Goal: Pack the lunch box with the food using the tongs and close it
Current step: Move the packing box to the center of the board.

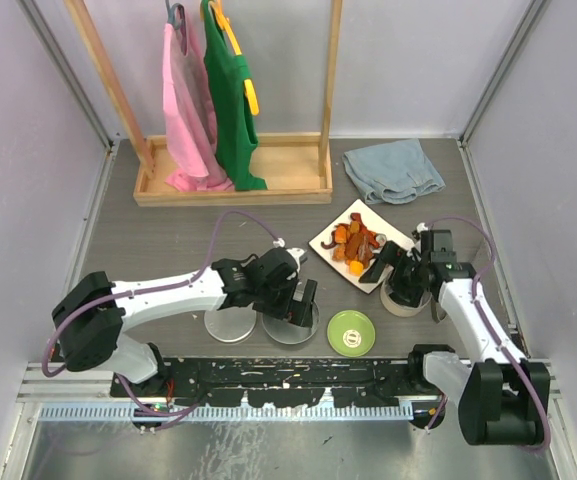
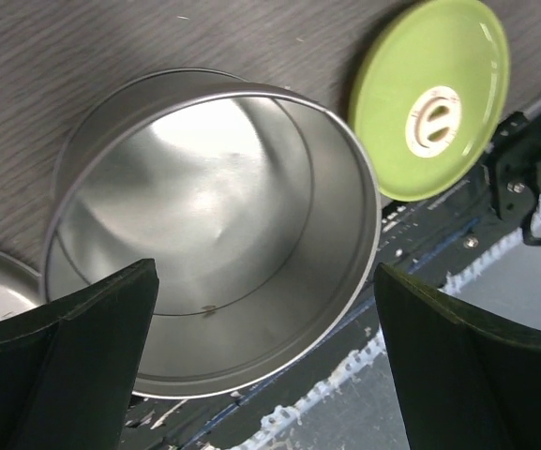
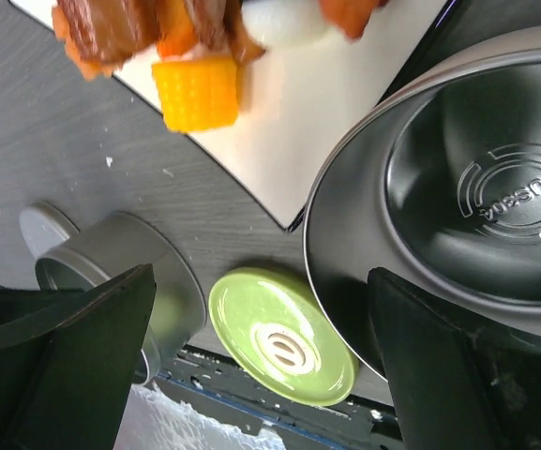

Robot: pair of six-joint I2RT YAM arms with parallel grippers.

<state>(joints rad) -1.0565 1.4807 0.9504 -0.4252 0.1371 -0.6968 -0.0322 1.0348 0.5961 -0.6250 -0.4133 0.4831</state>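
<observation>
Top external shows jeans (image 1: 393, 171) behind plate (image 1: 320, 244) of food (image 1: 356, 243).

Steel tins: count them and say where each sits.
2. The left tin sits under the left gripper, between the steel lid and lime-green lid; the right tin under the right gripper, beside the white plate.

A wooden rack (image 1: 233, 186) on the desk (image 1: 168, 250) holds a pink top (image 1: 186, 110) and a green top (image 1: 230, 105), with a blue cloth (image 1: 393, 170) beside it and a white plate (image 1: 321, 243) nearer.
</observation>
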